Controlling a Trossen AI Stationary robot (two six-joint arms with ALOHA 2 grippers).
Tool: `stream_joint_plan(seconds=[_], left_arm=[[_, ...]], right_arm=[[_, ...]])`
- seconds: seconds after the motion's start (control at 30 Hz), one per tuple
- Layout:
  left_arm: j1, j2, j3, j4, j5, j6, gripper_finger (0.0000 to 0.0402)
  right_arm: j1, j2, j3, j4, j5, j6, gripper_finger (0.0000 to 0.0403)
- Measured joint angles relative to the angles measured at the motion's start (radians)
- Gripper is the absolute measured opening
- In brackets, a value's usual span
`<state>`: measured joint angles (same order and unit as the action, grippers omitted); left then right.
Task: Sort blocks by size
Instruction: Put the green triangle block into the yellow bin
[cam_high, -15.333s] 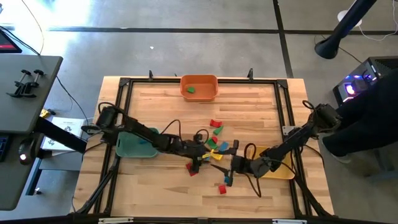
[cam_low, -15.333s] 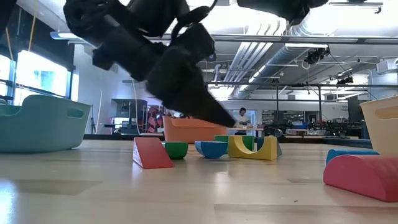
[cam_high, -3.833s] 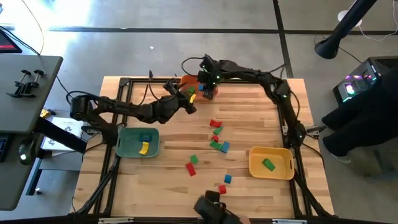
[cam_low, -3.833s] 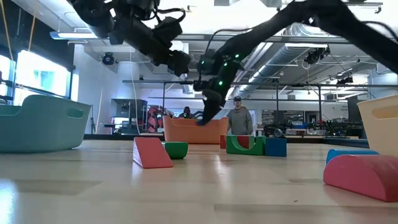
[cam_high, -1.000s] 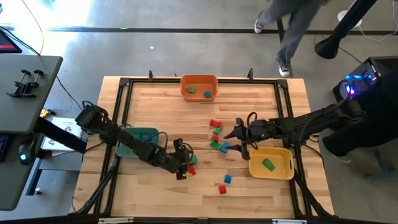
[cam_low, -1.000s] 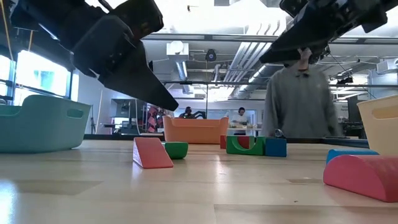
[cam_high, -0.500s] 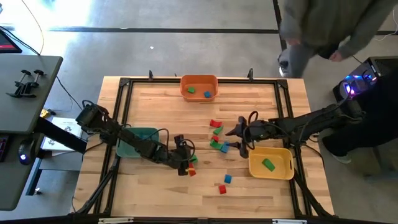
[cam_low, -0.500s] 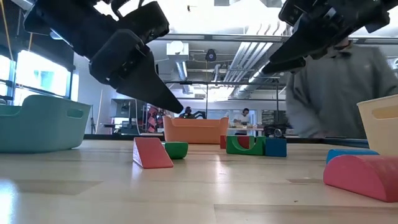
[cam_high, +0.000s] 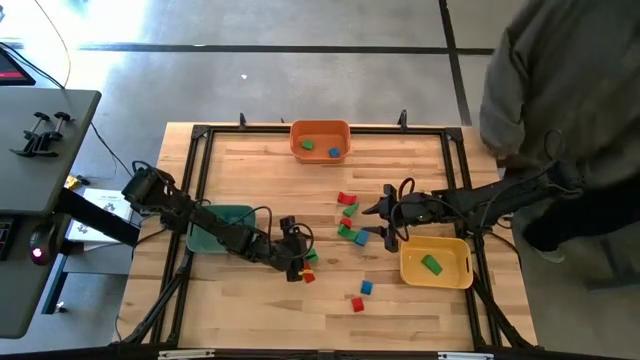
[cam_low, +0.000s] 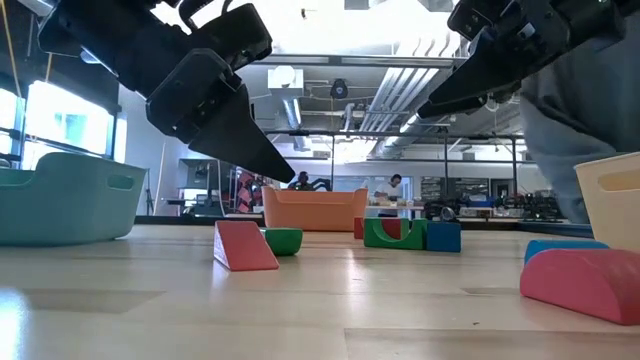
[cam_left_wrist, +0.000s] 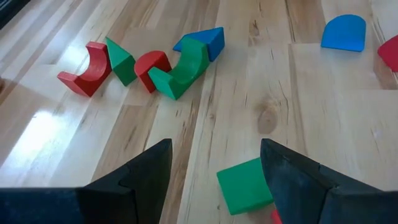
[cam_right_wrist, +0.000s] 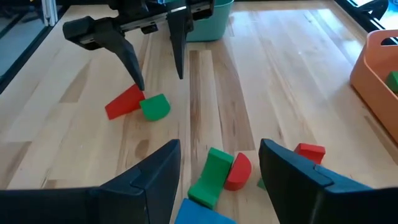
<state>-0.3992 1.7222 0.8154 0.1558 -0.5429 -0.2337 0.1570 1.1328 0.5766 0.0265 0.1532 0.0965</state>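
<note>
Left gripper (cam_high: 297, 262), lower centre of the high view: fingers spread, empty, poised over the small green block (cam_left_wrist: 244, 186) that lies beside a red wedge block (cam_right_wrist: 124, 102). Right gripper (cam_high: 385, 222), centre-right: also spread, empty, hovering by the middle cluster, with a green arch block (cam_right_wrist: 209, 176), a red half-round block (cam_right_wrist: 237, 171) and a blue block (cam_high: 361, 237).

We judge the sort partly done. The orange plastic bin (cam_high: 320, 128) at top centre holds a green and a blue block, and the yellow plastic bin (cam_high: 408, 268) at lower right holds one green block. The teal plastic bin (cam_high: 207, 240) at left is mostly hidden by the arm.

About ten blocks remain on the wooden table (cam_high: 250, 170), including a blue and a red one at lower centre.
</note>
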Motion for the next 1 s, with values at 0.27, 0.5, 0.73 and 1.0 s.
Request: stream_joint_plan(seconds=[0.27,0.5,0.73,1.0], left_arm=[[0.0,0.0,0.0,0.002,-0.021,0.001,0.0229],[0.033,0.0,0.0,0.009,0.014,-0.023,0.0229],[0.123,0.0,-0.001,0.033,0.014,-0.062,0.0229],[0.198,0.0,-0.001,0.094,0.009,-0.093,0.0229]], right_arm=[[0.0,0.0,0.0,0.0,0.0,0.0,0.0209],[0.0,0.031,-0.001,0.002,-0.007,-0.017,0.0209],[-0.012,0.189,-0.002,0.036,-0.104,-0.101,0.0209],[-0.111,0.29,-0.002,0.061,-0.101,-0.103,0.0209]])
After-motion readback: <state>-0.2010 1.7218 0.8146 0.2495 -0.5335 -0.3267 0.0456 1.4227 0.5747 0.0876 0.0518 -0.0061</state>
